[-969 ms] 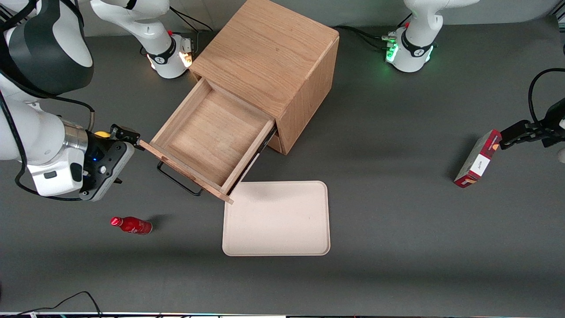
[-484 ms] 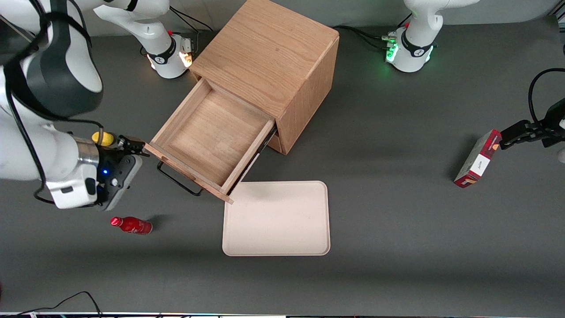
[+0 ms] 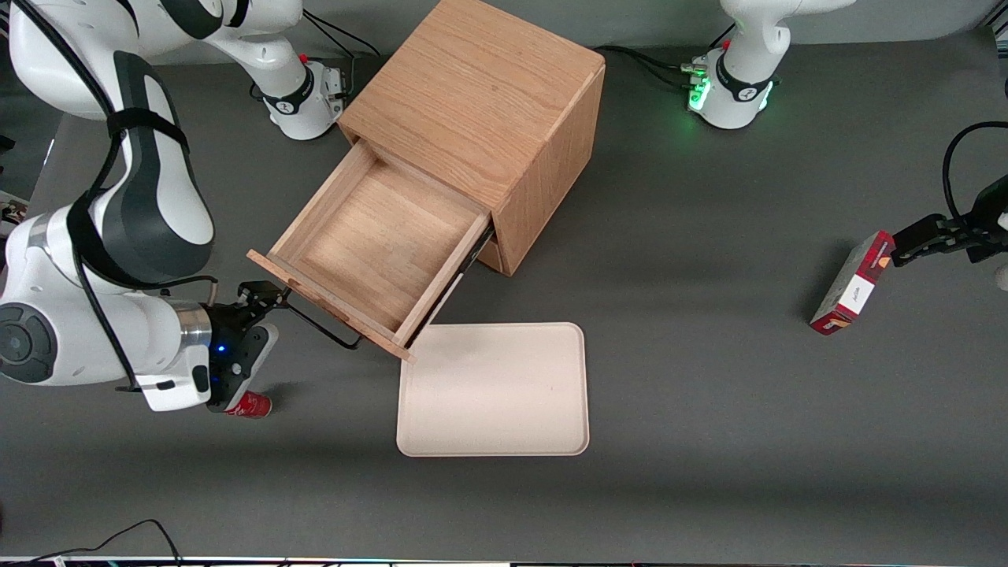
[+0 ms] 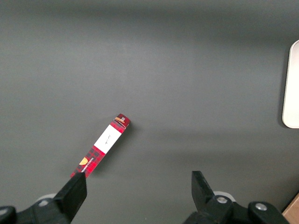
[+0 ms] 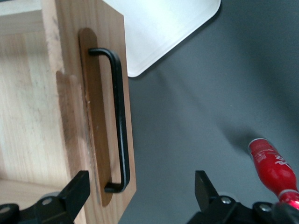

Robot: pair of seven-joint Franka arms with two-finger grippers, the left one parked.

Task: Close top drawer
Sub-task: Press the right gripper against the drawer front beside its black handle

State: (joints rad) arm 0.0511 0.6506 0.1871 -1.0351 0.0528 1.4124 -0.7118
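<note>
The oak cabinet stands at the back of the table with its top drawer pulled far out and empty. The drawer's front panel carries a thin black wire handle, also seen in the right wrist view. My right gripper is open and empty, just in front of the drawer front at the handle's end toward the working arm's side. In the wrist view the gripper spans that handle end and the panel's edge without touching. The lower drawer is hidden under the open one.
A cream tray lies flat in front of the cabinet, nearer the front camera. A red bottle stands on the table under my wrist. A red box stands at the parked arm's end.
My right gripper has swung from beside the drawer front's corner toward the front camera and now faces the drawer front at the handle. The drawer has not moved.
</note>
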